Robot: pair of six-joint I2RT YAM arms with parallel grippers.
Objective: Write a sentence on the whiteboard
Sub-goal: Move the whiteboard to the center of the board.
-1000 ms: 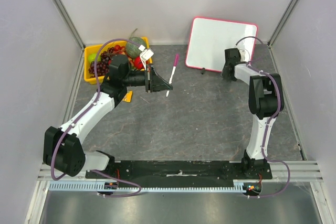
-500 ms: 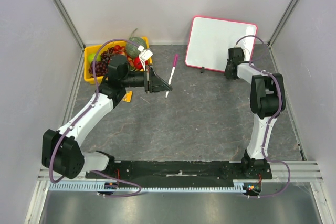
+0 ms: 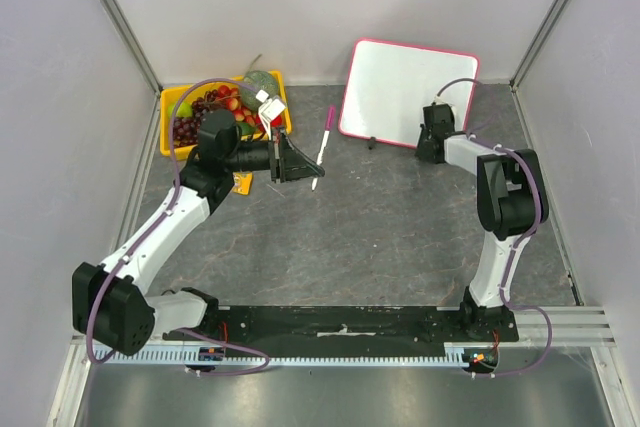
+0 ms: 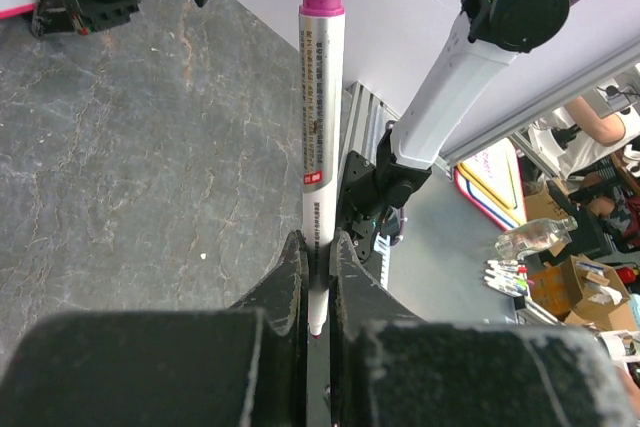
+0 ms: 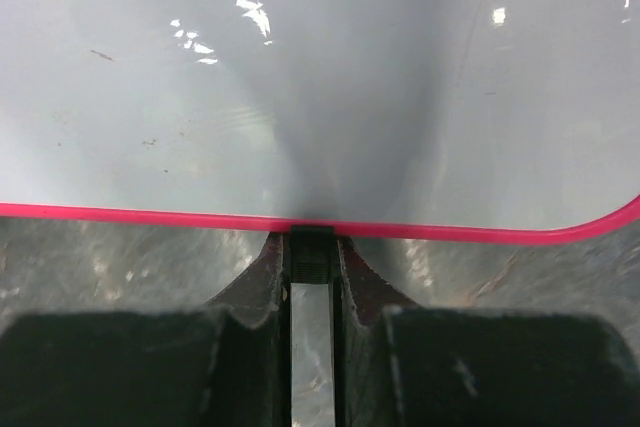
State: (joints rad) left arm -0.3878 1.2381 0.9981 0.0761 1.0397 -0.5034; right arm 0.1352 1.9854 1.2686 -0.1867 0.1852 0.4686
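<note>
- Whiteboard (image 3: 405,87), glossy white rect w/ pink-red rim: far centre-right of table (image 3: 380,237), face blank
- R gripper (image 5: 311,247) clenched on black clip at its near rim
- L gripper (image 4: 318,257) clamped on magenta-capped white marker (image 4: 320,97)
- Risks: slipping off small clip; cap seemingly on, so no ink

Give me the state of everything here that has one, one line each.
whiteboard: blank, no writing visible.
marker: capped, held by its tail end.
left end effector: shut on the marker.
right end effector: shut on the black clip at the whiteboard's near rim.
yellow tray: filled with fruit.
</note>
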